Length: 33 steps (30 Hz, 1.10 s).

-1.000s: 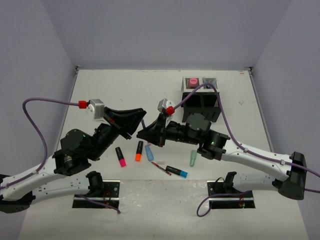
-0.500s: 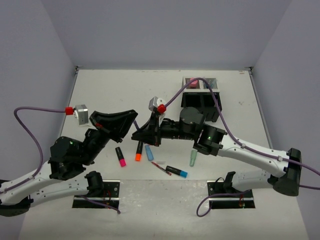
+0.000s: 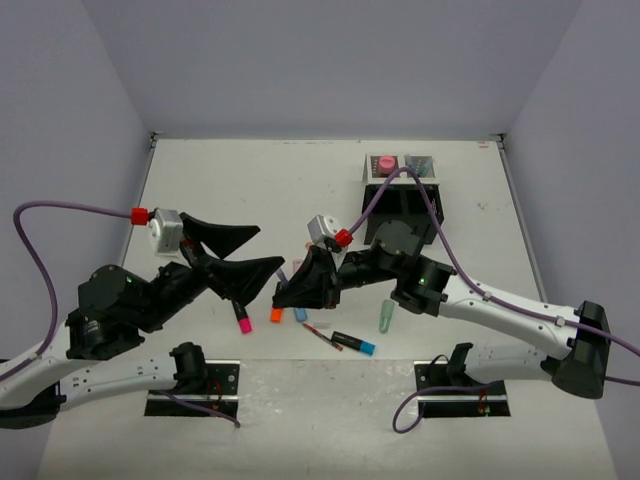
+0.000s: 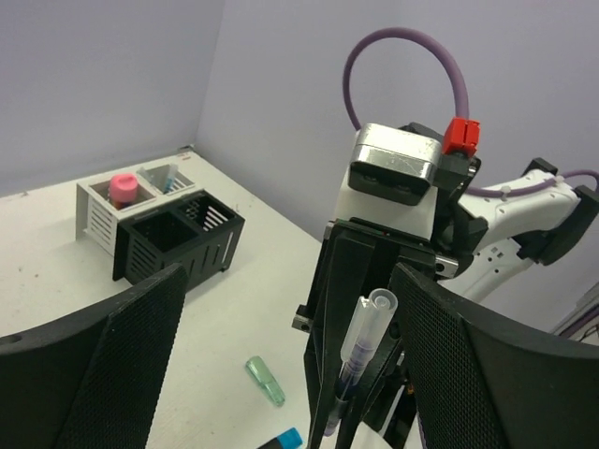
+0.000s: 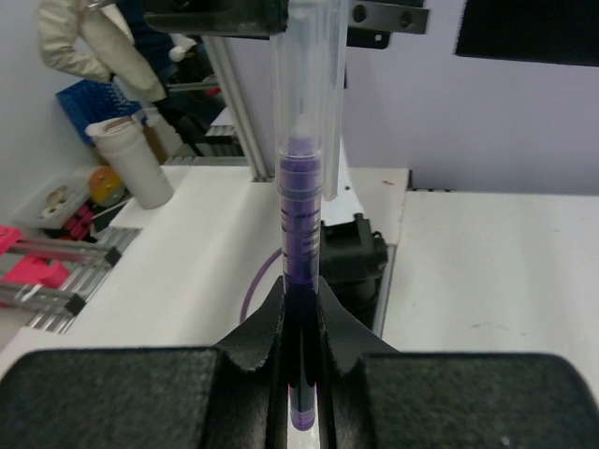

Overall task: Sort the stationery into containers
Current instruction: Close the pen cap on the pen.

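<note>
Left gripper (image 3: 268, 247): opened wide.
Right gripper (image 5: 301, 323): closed tight on the purple pen (image 5: 303, 215).
Black organizer (image 3: 402, 212): set far back on the table (image 3: 250, 180).

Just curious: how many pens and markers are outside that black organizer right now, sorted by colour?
Pink highlighter: 1
Orange highlighter: 1
Blue highlighter: 1
Mint highlighter: 1
Red pen: 1
Black marker with blue end: 1
Clear-capped pen in the right pincer: 1
Total: 7
</note>
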Motion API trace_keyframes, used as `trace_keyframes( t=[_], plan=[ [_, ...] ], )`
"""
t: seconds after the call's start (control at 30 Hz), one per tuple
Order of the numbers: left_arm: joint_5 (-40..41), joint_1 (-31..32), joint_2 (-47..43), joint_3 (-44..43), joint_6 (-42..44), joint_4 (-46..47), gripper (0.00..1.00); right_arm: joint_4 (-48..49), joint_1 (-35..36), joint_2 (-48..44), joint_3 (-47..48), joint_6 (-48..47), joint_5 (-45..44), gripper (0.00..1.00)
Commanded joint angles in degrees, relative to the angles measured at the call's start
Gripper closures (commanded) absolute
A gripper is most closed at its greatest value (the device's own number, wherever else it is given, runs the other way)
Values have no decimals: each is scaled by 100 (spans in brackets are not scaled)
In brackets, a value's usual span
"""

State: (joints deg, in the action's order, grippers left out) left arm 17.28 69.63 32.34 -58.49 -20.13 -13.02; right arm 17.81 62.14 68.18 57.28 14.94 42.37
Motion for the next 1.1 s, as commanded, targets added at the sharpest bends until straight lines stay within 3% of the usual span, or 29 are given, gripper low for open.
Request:
trace_keyframes(
  t=[0.0, 0.17, 0.3, 0.4, 0.53, 0.67, 0.73, 1.07],
  plan=[
    [-994, 7, 85, -100, 309, 316, 12, 527, -6, -79, 158, 277, 1251, 100],
    [-2896, 7, 122, 150, 483, 1057, 17, 776, -8, 32, 422, 757, 2362, 100],
    [-4057, 7, 308, 61, 499, 1205, 20, 704, 0, -172, 439, 757, 2373, 100],
    [-4478, 7, 449, 44, 497, 1530, 25, 829, 9, -248, 455, 962, 2430, 100],
    [-4693, 15, 595, 16, 419, 1866, 39, 923, 9, -302, 443, 1043, 2291, 100],
    [-4616, 7, 684, -25, 394, 1955, 45, 995, 9, -296, 429, 1081, 2216, 100],
    [-4455, 7, 719, -40, 385, 1972, 57, 985, 9, -295, 408, 1078, 2177, 100],
    [-4266, 7, 703, -330, 433, 1881, 57, 909, 9, -207, 400, 949, 2317, 100]
  ],
)
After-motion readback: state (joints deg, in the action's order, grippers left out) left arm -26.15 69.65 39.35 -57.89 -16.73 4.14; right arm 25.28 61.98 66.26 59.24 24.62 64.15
